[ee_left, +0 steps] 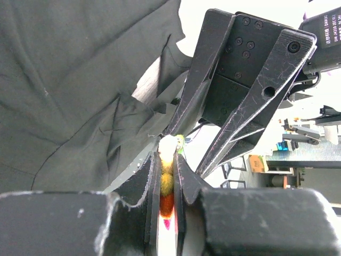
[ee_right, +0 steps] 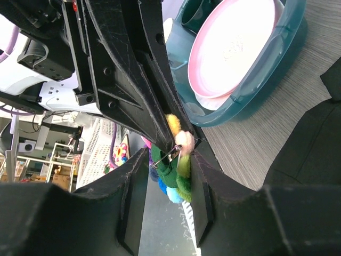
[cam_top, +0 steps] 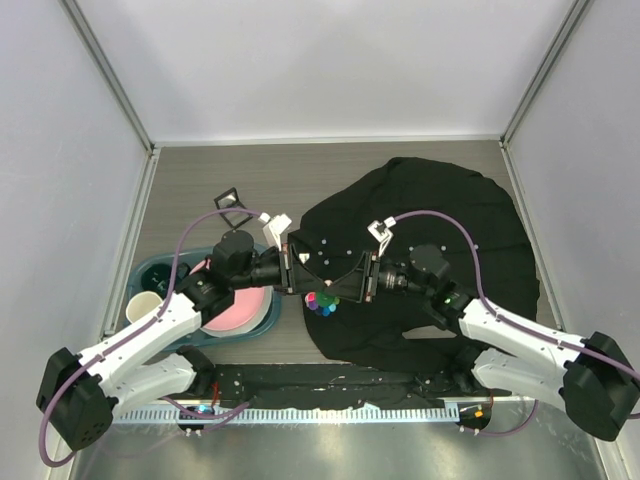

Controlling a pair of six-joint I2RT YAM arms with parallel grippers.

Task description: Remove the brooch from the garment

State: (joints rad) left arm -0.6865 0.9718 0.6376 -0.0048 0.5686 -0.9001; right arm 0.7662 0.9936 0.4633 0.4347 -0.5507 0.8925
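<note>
The brooch, a small flower with multicoloured petals, hangs between my two grippers over the left edge of the black garment. My left gripper is shut on it. In the left wrist view its fingertips pinch the yellow and orange petals of the brooch. My right gripper is open. In the right wrist view its jaws stand either side of the brooch, whose metal pin shows with no cloth on it. The garment lies on the table.
A teal basin with a pink plate and a white cup stands left of the grippers; it also shows in the right wrist view. A white toothed rack lines the near edge.
</note>
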